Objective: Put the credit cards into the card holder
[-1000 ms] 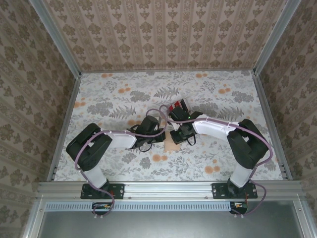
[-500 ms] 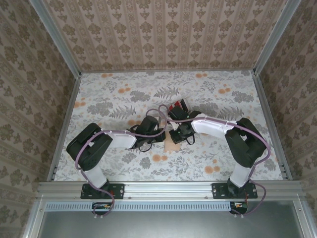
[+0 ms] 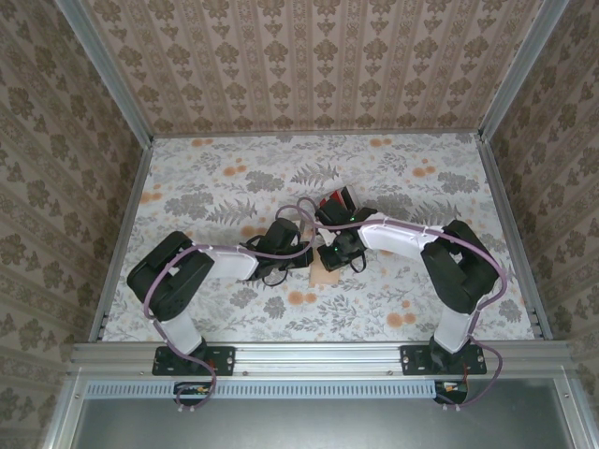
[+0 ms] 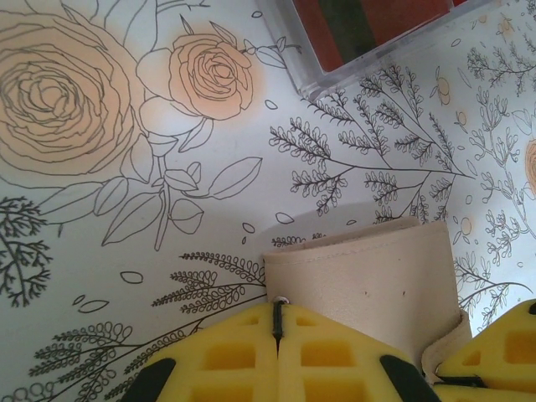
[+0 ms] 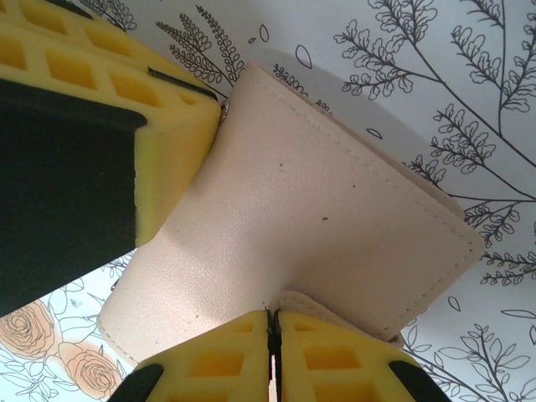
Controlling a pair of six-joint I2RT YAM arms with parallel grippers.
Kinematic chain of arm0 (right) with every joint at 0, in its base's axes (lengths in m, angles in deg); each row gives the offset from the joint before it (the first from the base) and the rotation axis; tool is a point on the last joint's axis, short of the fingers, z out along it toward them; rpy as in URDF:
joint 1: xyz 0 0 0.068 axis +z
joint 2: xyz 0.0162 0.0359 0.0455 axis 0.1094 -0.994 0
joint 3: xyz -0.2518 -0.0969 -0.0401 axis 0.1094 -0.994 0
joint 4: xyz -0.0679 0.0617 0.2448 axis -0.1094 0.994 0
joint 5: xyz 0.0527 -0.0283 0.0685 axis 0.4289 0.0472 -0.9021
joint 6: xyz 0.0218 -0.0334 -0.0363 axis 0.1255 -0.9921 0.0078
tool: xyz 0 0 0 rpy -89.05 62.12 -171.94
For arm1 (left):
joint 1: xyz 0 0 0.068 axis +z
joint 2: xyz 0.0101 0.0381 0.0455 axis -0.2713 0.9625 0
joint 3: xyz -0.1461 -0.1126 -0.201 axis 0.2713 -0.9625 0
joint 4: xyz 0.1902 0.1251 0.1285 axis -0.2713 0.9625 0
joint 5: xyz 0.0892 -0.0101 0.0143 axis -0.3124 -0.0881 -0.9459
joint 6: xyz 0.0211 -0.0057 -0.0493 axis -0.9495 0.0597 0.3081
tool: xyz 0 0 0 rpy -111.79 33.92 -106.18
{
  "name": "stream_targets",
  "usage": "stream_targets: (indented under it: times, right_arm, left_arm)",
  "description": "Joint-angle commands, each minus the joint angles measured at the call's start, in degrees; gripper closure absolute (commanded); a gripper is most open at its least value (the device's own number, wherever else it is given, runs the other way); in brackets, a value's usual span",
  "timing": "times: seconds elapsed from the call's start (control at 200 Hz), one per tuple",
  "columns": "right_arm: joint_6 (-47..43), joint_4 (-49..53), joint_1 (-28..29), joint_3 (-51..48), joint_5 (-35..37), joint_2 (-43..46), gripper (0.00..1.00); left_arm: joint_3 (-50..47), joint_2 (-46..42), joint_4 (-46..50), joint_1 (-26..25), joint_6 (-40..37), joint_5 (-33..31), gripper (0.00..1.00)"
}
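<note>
The tan card holder [image 5: 318,209] hangs bent between both grippers, just above the table, and shows small in the top view [image 3: 324,275]. My right gripper [image 5: 270,316] is shut on one of its flaps at the near edge. My left gripper [image 4: 277,311] is shut on the holder's corner [image 4: 368,276], and its yellow fingers [image 5: 159,100] show at the upper left of the right wrist view. The credit cards [image 4: 368,21], red with a dark one, lie in a clear case beyond the holder, also visible in the top view [image 3: 337,200].
The table is covered by a floral cloth [image 3: 234,178], walled in by patterned panels on three sides. The two arms meet at the table's centre, with their cables looping above the grippers [image 3: 299,213].
The right arm has shifted slightly left and its elbow has swung a little. Both grippers stay shut at the holder.
</note>
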Motion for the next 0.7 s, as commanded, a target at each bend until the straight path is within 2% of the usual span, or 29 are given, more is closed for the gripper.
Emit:
stream_targets:
  times: [0.0, 0.43, 0.695]
  right_arm:
    - [-0.5, 0.8, 0.7, 0.2, 1.3, -3.6, 0.88]
    - [-0.1, 2.7, 2.0, 1.6, 4.1, -8.5, 0.88]
    - [-0.5, 2.7, 2.2, 1.6, 6.6, -9.2, 0.87]
  left_arm:
    - [-1.7, 1.5, 0.9, 0.1, 0.4, 0.6, 0.95]
    - [-1.0, 3.1, 0.1, 1.3, -0.3, 2.8, 0.95]
    - [-2.6, -0.5, 1.1, 1.8, -0.5, -0.2, 0.95]
